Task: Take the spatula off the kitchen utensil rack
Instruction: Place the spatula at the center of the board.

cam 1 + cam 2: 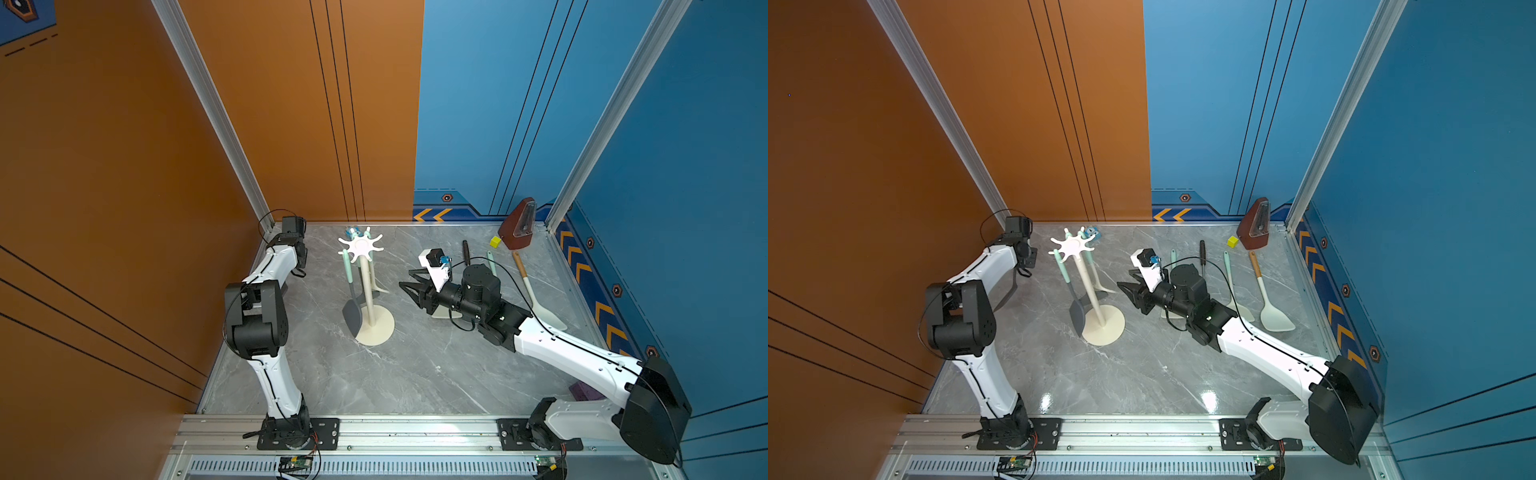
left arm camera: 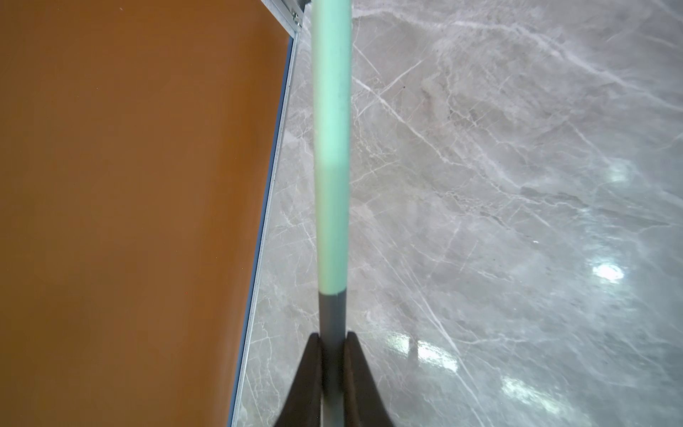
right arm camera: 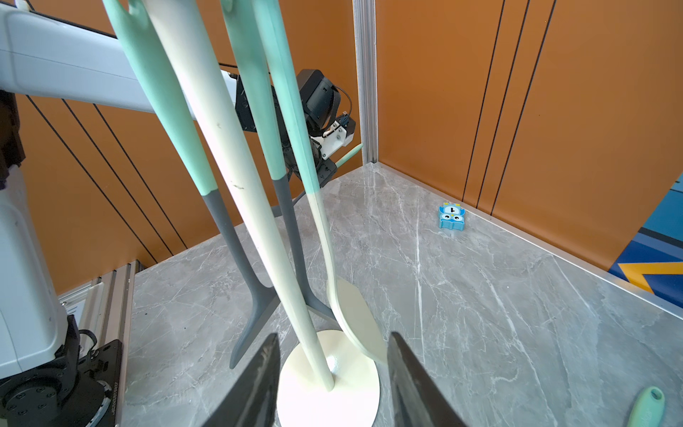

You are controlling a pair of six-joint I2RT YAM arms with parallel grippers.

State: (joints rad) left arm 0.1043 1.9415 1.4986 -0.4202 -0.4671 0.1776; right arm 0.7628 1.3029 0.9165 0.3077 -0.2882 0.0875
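While right fingers gape, left fingers pinch the spatula at its neck — handle straight out toward the corner.

Cream rack upright, mint-grey spatula — held clear

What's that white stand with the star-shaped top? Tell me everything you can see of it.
The rack looks like cream-white plastic: a round flat base resting on the grey marble table, a thin upright pole and a star-shaped top of curved hooks. Three mint-handled utensils hang from those hooks, two grey-headed, one cream-headed. Nothing else touches it.
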